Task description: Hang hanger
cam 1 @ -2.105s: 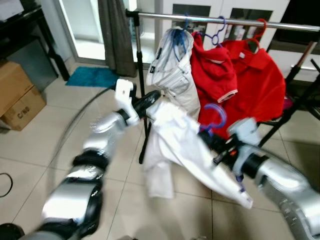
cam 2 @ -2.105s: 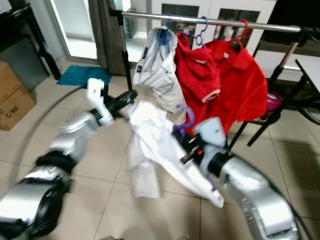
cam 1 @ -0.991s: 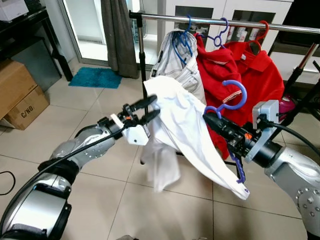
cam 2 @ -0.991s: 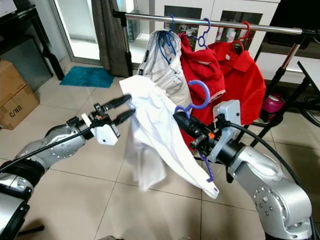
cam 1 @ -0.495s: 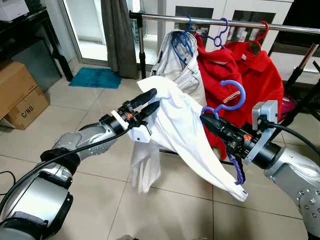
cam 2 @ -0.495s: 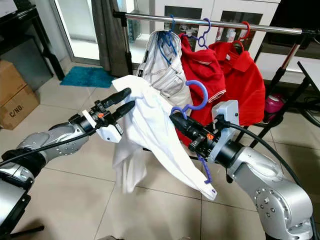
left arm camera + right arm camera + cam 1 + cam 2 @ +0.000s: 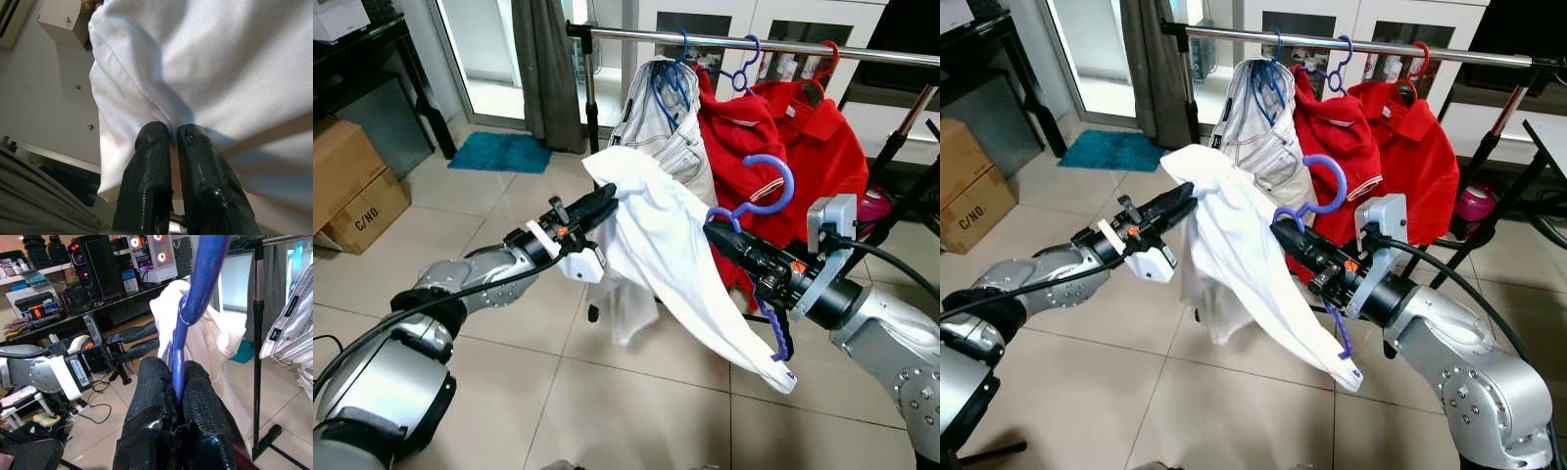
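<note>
Both silver arms reach forward across the middle of the frame, toward the clothes rail (image 7: pixel 754 43) that runs along the top. The left arm comes in from the lower left, bent at the elbow, and its left gripper (image 7: pixel 599 205) is pinched tight on a fold of the white shirt (image 7: pixel 671 245) at the shirt's upper left edge; the wrist view shows the two black fingers (image 7: pixel 151 166) closed together on the cloth. The right arm enters from the lower right, forearm angled up and leftward, and its right gripper (image 7: pixel 717 233) is clamped on the stem of the purple hanger (image 7: pixel 766 191) that carries the shirt. The hanger's hook curls up at centre right, below the rail and in front of the red shirts (image 7: pixel 803 157) hanging there. The white shirt drapes between the two grippers, its hem trailing toward the lower right above the tiled floor (image 7: pixel 509 392).
</note>
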Controlling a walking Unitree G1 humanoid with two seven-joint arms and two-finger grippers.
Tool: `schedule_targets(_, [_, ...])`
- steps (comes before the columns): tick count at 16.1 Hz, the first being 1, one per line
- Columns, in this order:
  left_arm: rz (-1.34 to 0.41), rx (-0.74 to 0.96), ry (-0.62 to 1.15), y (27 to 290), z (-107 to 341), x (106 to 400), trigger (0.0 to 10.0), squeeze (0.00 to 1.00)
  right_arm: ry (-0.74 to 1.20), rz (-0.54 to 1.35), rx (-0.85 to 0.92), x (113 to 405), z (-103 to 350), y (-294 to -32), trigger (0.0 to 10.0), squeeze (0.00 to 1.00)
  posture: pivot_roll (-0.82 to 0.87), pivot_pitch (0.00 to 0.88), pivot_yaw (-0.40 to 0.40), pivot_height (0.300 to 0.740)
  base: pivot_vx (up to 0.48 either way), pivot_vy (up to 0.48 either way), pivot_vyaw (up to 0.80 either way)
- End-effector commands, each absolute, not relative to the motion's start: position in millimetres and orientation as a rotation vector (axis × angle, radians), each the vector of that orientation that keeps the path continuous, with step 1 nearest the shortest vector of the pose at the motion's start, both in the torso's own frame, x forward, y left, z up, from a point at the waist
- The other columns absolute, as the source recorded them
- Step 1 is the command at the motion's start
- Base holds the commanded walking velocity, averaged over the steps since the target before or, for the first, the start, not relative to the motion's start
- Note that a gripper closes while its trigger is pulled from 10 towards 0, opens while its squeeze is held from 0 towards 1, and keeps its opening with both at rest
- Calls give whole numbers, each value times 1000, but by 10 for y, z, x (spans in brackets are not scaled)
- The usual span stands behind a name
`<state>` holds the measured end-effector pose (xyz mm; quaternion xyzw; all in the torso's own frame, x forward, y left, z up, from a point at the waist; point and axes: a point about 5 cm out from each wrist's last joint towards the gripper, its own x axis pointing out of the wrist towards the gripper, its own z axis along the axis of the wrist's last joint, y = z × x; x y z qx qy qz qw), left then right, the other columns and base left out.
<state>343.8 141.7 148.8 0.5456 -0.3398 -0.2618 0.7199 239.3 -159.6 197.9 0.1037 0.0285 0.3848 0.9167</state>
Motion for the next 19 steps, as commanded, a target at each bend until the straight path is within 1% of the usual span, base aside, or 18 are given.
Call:
schedule_targets(1, [-566, 1204, -763, 1410, 1526, 3459, 0, 0, 8, 810, 194, 2382, 2096, -1571, 10000, 0, -287, 2, 56, 740, 0, 0, 0])
schedule_targets(4, [-540, 1183, -758, 1412, 1561, 3485, 0, 0, 11, 806, 191, 2371, 2092, -1575, 10000, 0, -290, 2, 58, 740, 0, 0, 0])
schedule_targets(10, [-486, 1066, -737, 1438, 1662, 3521, 0, 0, 21, 792, 181, 2365, 2067, -1580, 10000, 0, -288, 6, 62, 740, 0, 0, 0])
schedule_targets(11, [-472, 1031, -741, 1450, 1705, 3527, 0, 0, 40, 784, 159, 2362, 2037, -1585, 10000, 0, -289, 6, 63, 740, 0, 0, 0])
schedule_targets(13, [-468, 928, -755, 1451, 1847, 3546, 0, 0, 113, 744, 61, 2367, 1916, -1620, 10000, 0, -292, 7, 66, 740, 0, 0, 0])
schedule_targets(14, [-504, 857, -718, 1428, 1900, 3572, 0, 0, 150, 718, 10, 2374, 1838, -1644, 10000, 0, -292, 7, 66, 740, 0, 0, 0])
schedule_targets(16, [-572, 736, -582, 1405, 1907, 3646, 0, 0, 183, 704, -36, 2366, 1764, -1657, 10000, 0, -283, 11, 60, 740, 0, 0, 0])
schedule_targets(18, [-609, 598, -424, 1468, 1993, 3775, 0, 0, 206, 732, -91, 2325, 1724, -1657, 10000, 0, -278, 11, 58, 740, 0, 0, 0])
schedule_targets(19, [-628, 591, -381, 1500, 2014, 3807, 0, 0, 198, 746, -100, 2310, 1732, -1655, 10000, 0, -276, 10, 59, 740, 0, 0, 0])
